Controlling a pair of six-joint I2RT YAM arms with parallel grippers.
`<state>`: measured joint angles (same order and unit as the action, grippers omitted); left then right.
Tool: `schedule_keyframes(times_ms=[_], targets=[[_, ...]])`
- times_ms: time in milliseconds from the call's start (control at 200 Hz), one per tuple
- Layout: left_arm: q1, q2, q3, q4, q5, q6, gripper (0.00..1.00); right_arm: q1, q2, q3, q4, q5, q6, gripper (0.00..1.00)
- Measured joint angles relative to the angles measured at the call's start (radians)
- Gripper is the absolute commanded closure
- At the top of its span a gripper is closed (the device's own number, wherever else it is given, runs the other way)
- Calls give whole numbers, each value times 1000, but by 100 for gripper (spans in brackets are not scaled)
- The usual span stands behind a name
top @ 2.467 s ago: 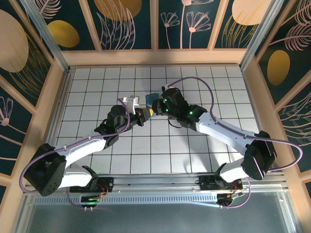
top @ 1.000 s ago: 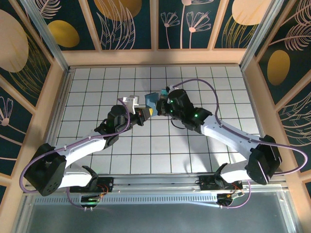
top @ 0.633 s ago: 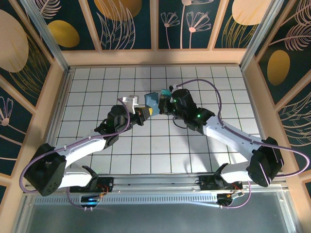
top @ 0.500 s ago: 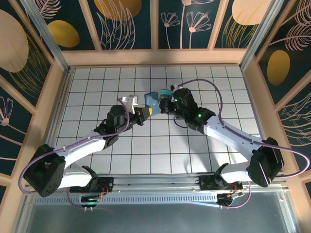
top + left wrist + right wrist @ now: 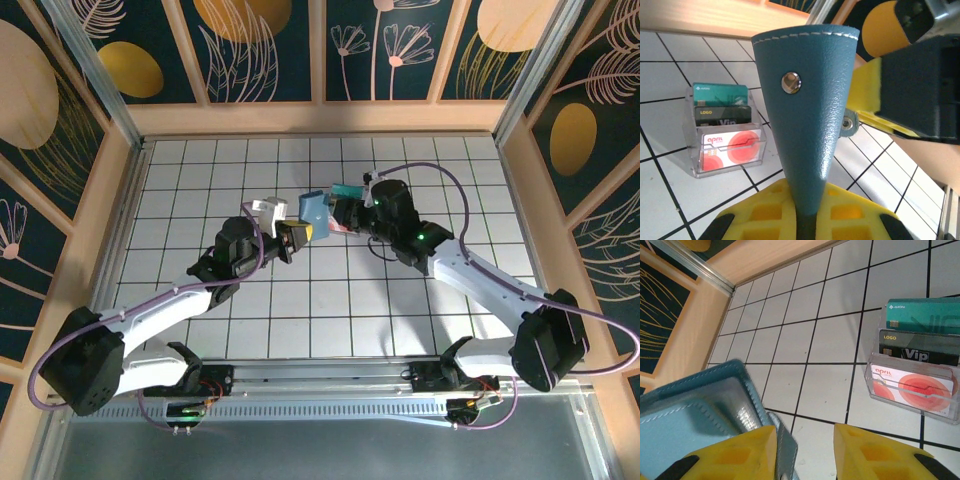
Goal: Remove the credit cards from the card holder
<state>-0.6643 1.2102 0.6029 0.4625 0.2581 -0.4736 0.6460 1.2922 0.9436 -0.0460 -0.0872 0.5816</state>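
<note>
**Top view.** The left gripper (image 5: 292, 234) is clamped on the card holder (image 5: 313, 207) and holds it off the floor, mid-table toward the far side. The right gripper (image 5: 345, 215) hovers just right of it, jaws apart with nothing gripped between them. Risk: the soft card holder, pinched at one end only, may twist or slip under a pull.

**Left wrist view.** The card holder stands upright between the yellow fingers (image 5: 765, 212). The credit cards (image 5: 731, 147) stand in a clear rack (image 5: 692, 167) on the floor nearby (teal, black, white-red). Risk: a low sweep could topple the rack.

**Right wrist view.** Only the card holder's edge reaches the gap beside one finger (image 5: 735, 452); closing here would likely catch little. I cannot tell whether any card is inside.
</note>
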Motion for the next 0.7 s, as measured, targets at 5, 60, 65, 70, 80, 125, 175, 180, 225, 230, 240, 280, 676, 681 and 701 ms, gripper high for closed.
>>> schedule_keyframes(times_ms=[5,60,65,70,80,125,175,180,225,230,240,280,676,681,701], targets=[[0,0,0,0,1,0,100,-2,0,-1,1,-2,-1,59],[0,-2,0,0,11,9,100,-24,0,-13,13,-34,-6,54],[0,-3,0,0,11,10,100,-25,0,-13,14,-36,-7,54],[0,-3,0,0,13,11,100,-26,0,-14,14,-37,-8,54],[0,-4,0,0,15,12,100,-29,0,-15,16,-44,-11,53],[0,-8,0,0,23,19,100,-42,0,-20,23,-67,-24,51],[0,-13,0,0,31,30,100,-48,0,-23,31,-89,-34,51],[0,-14,0,0,32,31,100,-49,0,-23,32,-90,-35,51],[0,-16,0,1,47,42,100,-49,0,-24,41,-106,-50,50],[0,-16,0,1,49,45,100,-49,0,-24,43,-107,-51,50],[0,-17,0,1,53,47,100,-50,-1,-24,44,-110,-55,50],[0,-17,0,1,69,60,100,-51,-3,-24,51,-122,-66,50],[0,-17,0,1,117,136,100,-89,-165,-90,95,-151,-123,20],[0,-17,0,1,118,137,100,-89,-167,-90,96,-151,-127,19],[0,-17,0,0,124,142,100,-89,-174,-90,98,-151,-131,15]])
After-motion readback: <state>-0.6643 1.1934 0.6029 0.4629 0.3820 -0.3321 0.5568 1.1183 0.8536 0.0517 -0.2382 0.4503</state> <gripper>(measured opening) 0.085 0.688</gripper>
